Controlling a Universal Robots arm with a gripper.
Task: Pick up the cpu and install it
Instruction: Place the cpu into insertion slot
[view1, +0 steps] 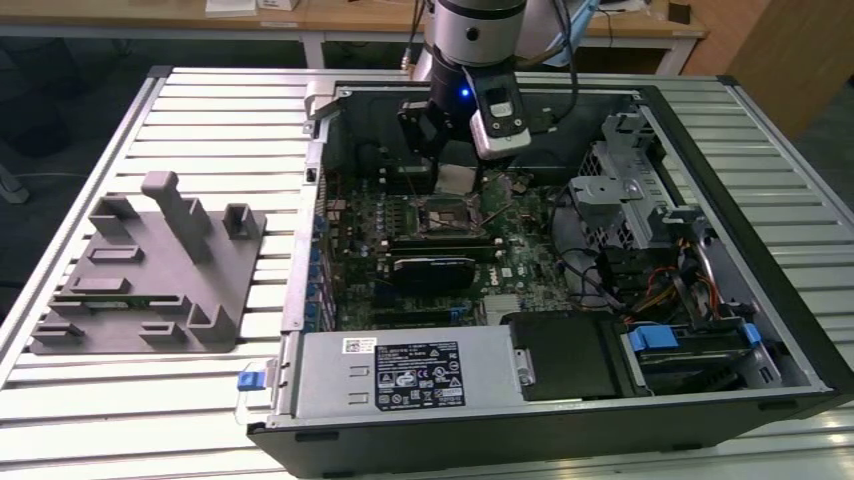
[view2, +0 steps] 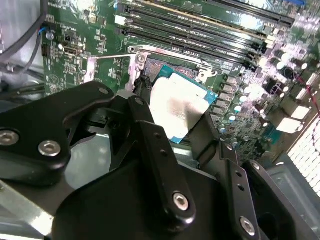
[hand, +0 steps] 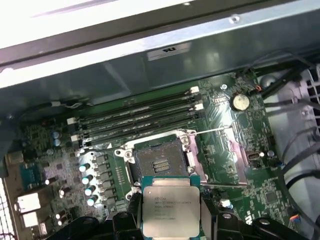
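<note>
Arm (view1: 474, 35) pointing straight down into the open computer case (view1: 534, 440); fingers (hand: 207, 220) clamp the cpu (hand: 171, 210) by opposite edges, near the open socket (hand: 160, 162).

The arm (view1: 474, 30) runs off the exterior view's upper edge, and in the second wrist view the end effector's (view2: 172, 112) fingers (view2: 155, 145) cover the cpu's (view2: 180, 102) sides.

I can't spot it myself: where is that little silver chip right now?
In the first wrist view the cpu sits clamped in the hand, over the motherboard, close to the open socket.
</note>
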